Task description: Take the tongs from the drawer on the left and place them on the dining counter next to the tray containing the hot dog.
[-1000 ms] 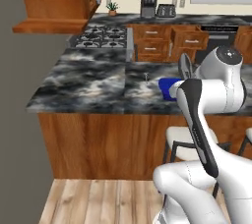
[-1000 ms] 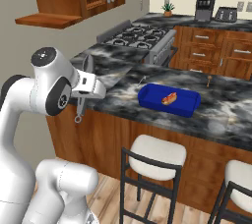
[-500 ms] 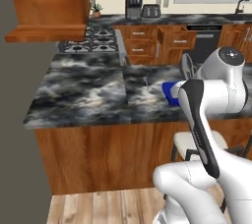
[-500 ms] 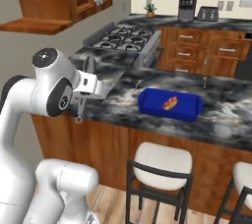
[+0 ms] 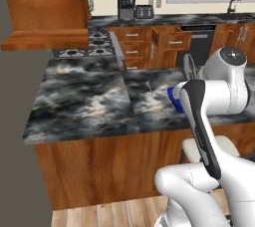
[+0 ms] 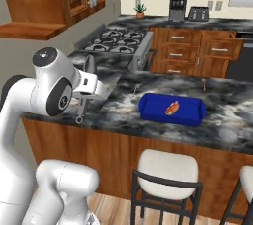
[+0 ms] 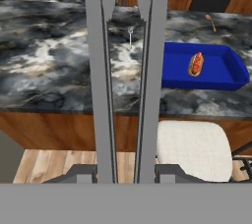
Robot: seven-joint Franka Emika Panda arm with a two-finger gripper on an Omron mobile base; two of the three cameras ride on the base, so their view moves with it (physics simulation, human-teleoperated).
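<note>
My gripper (image 7: 125, 171) is shut on the slim grey tongs (image 7: 98, 95), whose two long arms run up the middle of the hand view. From the right base the tongs (image 6: 89, 66) stand nearly upright in the gripper (image 6: 84, 103), just before the near edge of the dining counter (image 6: 232, 130). A blue tray (image 6: 148, 110) with the hot dog (image 6: 172, 106) lies on that counter, right of the gripper. In the hand view the tray (image 7: 172, 78) and hot dog (image 7: 196, 64) sit right of the tongs. A drawer (image 5: 169, 37) stands open in the back cabinets.
Two white stools (image 6: 168, 167) stand under the counter's front edge. A small spoon (image 7: 210, 21) and a thin metal utensil (image 7: 130, 35) lie on the stone top. The stove (image 6: 116, 46) lies behind the counter, with a coffee machine (image 5: 125, 6) and toaster (image 5: 144, 11) at the back wall.
The whole scene has shifted in both base views, so the base has driven; the counter stands closer and squarer. The arm keeps the same pose with the tongs held.
</note>
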